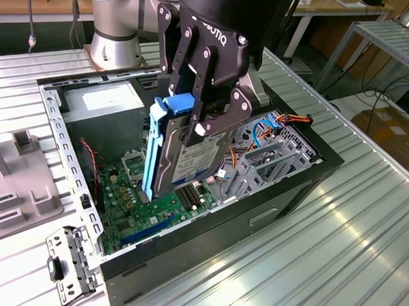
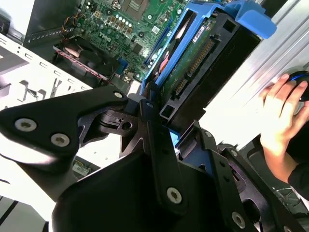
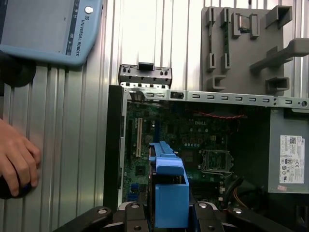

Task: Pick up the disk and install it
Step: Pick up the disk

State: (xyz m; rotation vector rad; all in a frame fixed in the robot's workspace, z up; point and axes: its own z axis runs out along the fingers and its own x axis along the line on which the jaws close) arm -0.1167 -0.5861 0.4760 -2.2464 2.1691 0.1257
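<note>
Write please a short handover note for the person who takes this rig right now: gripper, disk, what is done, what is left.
Gripper: jaws shut on the disk.
Disk: held on edge in the air, over the open case, above the board.
Done: pick-up.
Left: the install; the disk is not yet seated in the case.
Note: a person's hand is on the table near the case.
</note>
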